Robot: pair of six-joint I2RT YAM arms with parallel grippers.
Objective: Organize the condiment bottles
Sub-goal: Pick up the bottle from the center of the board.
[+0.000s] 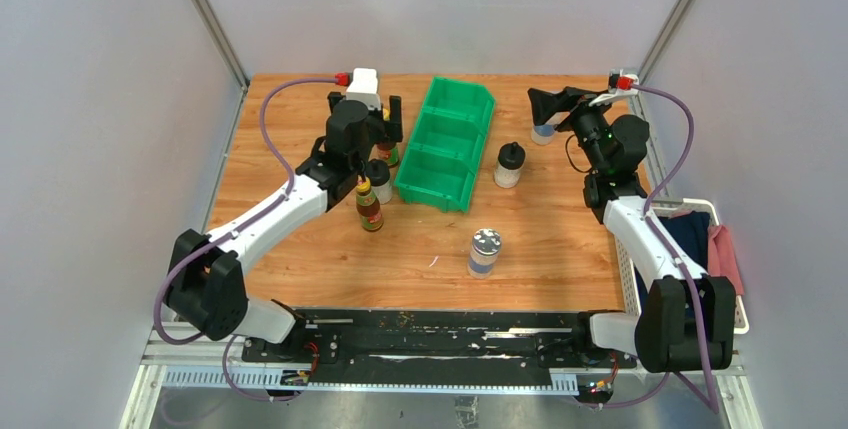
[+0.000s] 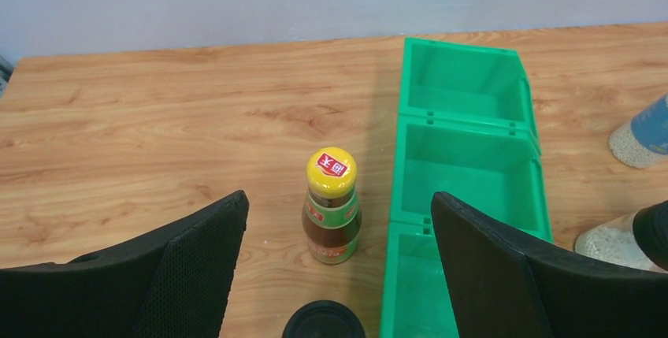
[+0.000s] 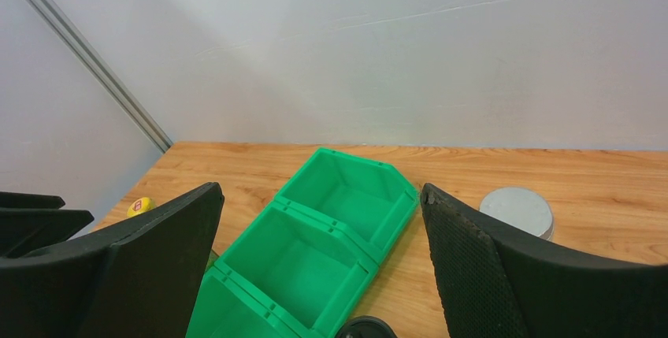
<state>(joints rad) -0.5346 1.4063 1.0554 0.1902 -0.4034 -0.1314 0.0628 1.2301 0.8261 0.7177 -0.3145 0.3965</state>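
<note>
Hanging over the table (image 1: 560, 239) just left of the green bin (image 1: 447, 144), left gripper (image 2: 337, 198): fingers spread wide, nothing pinched.

Far sauce bottle (image 2: 332, 212): upright between the two fingers, clear of both, just left of the bin's left wall.

Near sauce bottle (image 1: 368, 205): upright, left of the bin's near corner, a little apart from it.

Left shaker (image 1: 378, 179): upright, just beside the bin's near-left wall. Only its black cap shows in the left wrist view.

Right shaker (image 1: 509, 164): upright, just right of the bin, level with its near compartment.

Near jar (image 1: 484, 252): upright, on the base side of the bin and slightly right of it.

Far jar (image 1: 543, 131): upright, well right of the bin, partly hidden by the right gripper (image 3: 321, 190).

Right gripper: fingers spread wide, holding nothing, above the table right of the bin.

All six bottles stand on the table, outside the bin.
</note>
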